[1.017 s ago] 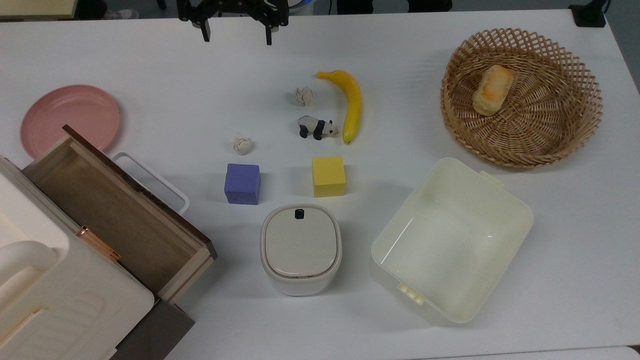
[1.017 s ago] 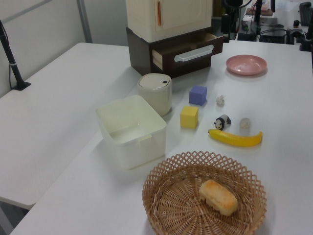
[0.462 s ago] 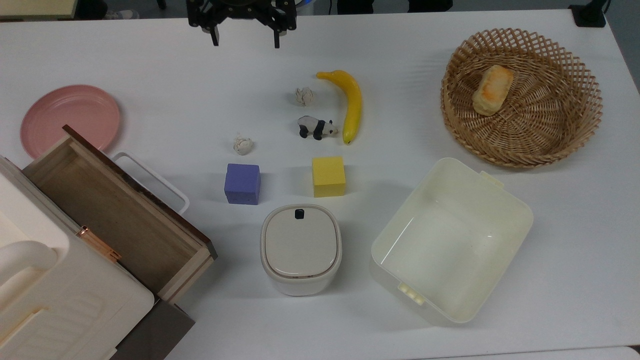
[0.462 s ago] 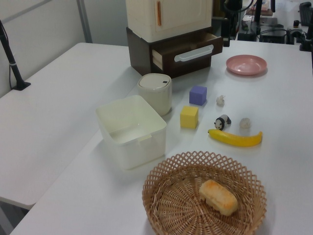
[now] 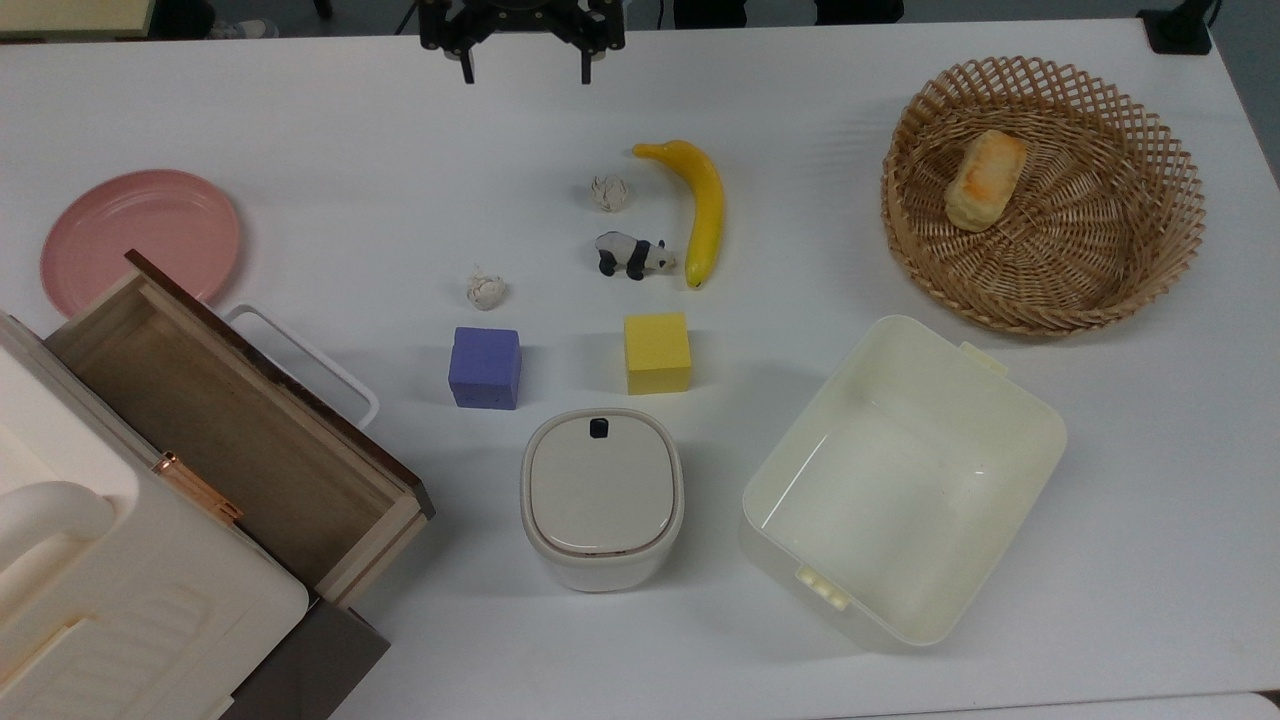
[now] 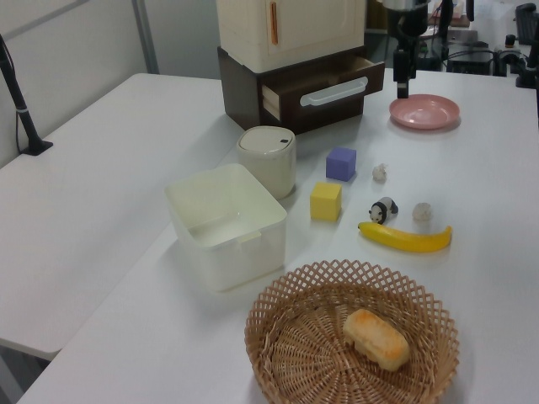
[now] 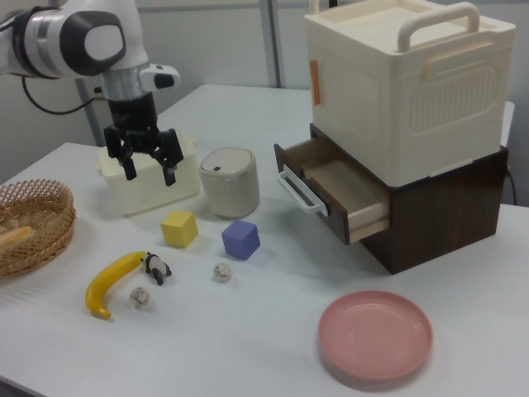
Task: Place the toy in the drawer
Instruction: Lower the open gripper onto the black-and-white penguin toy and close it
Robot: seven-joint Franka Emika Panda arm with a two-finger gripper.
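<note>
— Toy (image 5: 634,255) first: the little panda stands on its four legs out on the tabletop (image 5: 340,160), in the middle stretch, nothing touching it.

— And from the top view's left edge, what do we have?

— Pink plate (image 5: 139,238) near the left edge, just beside the drawer (image 5: 230,440), which sticks out open from the cream cabinet (image 5: 120,590) at the near left corner. Brown wood inside, white loop handle (image 5: 300,355) on its dark front.

— Moving right?

— A crumpled paper ball (image 5: 486,290), and nearer the front edge a purple cube (image 5: 485,367). Then the lidded cream bin (image 5: 602,497) toward the front edge. Yellow cube (image 5: 657,352) sits between bin and panda.

— Anything close to the panda?

— A second paper ball (image 5: 609,192) just behind it, toward the far edge, and the banana (image 5: 700,205) just beside its head, on the top view's right. I can't tell whether they touch.

— The arm?

— Gripper (image 5: 524,72) hangs over the far edge of the tabletop, well apart from the panda. Fingers spread wide, nothing between them. The right view shows it in the air above the table, pointing down (image 7: 147,169).

— Further right?

— Open cream tub (image 5: 900,480) toward the front right. Then the wicker basket (image 5: 1160,180) at the far right corner, a piece of bread (image 5: 985,180) lying in it.
</note>
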